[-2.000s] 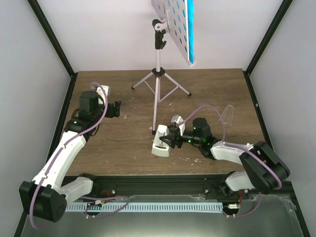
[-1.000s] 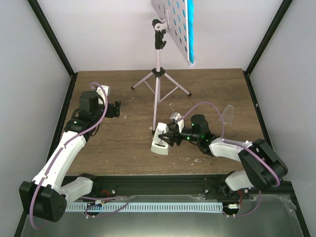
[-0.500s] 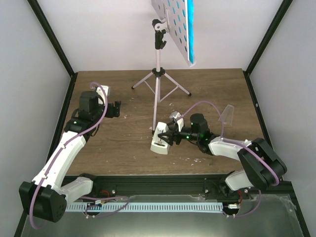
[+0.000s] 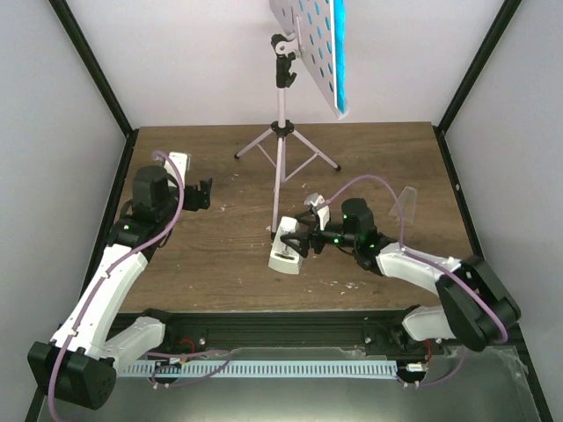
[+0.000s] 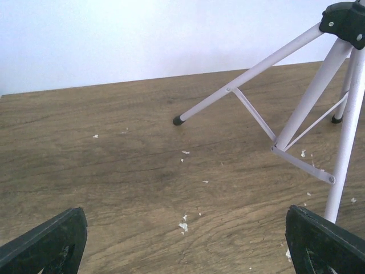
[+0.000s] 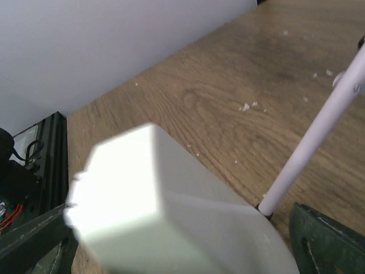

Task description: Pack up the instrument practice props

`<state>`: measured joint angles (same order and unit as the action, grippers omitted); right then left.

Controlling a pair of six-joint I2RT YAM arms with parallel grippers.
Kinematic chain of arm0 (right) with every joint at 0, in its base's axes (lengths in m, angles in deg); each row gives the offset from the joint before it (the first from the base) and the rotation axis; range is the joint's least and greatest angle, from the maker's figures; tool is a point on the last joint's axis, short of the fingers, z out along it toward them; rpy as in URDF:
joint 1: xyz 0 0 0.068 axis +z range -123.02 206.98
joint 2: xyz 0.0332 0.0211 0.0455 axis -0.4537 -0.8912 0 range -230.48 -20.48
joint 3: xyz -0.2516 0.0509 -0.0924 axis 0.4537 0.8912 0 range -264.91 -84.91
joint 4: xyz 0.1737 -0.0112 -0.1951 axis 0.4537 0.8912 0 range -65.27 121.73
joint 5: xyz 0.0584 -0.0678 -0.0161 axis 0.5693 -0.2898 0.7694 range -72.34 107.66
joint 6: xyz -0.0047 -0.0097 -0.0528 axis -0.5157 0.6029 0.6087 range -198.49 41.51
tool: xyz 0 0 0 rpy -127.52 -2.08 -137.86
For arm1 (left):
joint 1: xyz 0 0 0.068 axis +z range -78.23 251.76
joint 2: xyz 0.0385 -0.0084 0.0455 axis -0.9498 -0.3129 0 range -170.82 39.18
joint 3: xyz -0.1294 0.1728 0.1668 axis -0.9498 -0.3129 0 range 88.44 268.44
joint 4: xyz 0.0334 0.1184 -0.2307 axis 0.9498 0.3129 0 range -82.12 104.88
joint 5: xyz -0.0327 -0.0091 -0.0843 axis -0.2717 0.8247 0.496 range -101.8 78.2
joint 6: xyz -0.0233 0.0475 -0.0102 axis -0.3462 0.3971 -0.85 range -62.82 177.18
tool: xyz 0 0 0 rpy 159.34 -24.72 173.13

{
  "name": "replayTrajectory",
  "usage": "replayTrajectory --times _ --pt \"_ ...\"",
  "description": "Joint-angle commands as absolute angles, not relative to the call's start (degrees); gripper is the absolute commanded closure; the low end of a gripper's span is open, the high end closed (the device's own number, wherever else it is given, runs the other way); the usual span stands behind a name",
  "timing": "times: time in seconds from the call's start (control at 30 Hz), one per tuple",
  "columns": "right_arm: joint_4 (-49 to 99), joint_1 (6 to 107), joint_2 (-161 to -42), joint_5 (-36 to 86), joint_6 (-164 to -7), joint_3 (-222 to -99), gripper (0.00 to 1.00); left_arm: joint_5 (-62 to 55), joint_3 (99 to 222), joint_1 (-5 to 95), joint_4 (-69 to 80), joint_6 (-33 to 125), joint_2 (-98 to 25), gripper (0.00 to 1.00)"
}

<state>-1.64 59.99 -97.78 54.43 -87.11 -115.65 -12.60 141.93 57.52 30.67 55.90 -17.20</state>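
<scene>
The pale music stand (image 4: 281, 167) stands at the back centre on thin tripod legs (image 5: 296, 114), and the teal-covered booklet (image 4: 338, 53) rests on its perforated desk. The white metronome (image 4: 283, 251) stands upright on the wooden table beside the stand's near foot (image 6: 319, 131). My right gripper (image 4: 301, 239) is open, its fingers either side of the metronome (image 6: 171, 228), which fills the right wrist view. My left gripper (image 4: 206, 193) hovers open at the left, with only bare wood between its fingers (image 5: 45, 240).
A small clear plastic piece (image 4: 406, 204) stands on the table behind my right arm. White walls and black frame posts close in the table on three sides. Pale crumbs (image 5: 183, 225) dot the wood.
My right gripper's jaws have spread wider around the metronome, which has slid slightly left over the last two seconds. My left arm has risen a little.
</scene>
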Motion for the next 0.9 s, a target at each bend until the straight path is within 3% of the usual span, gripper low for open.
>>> replayTrajectory --times 0.0,0.43,0.67,0.87 --pt "2.3 59.59 -91.03 53.21 -84.58 -117.81 0.0 -13.33 141.35 57.57 29.85 56.74 -16.83 0.04" --pt "7.27 58.98 -79.22 44.27 -87.16 -115.1 0.0 -10.96 140.38 57.08 28.41 56.49 -16.13 0.04" --pt "9.63 57.58 -71.49 37.24 -89.06 -110.33 0.0 -10.23 139.88 48.86 28.46 58.86 -16.25 0.05" --pt "6.83 57.59 -64.44 42.1 -87.58 -103.77 0.0 2.7 138.3 44.05 25.25 46.98 -16.0 0.09"
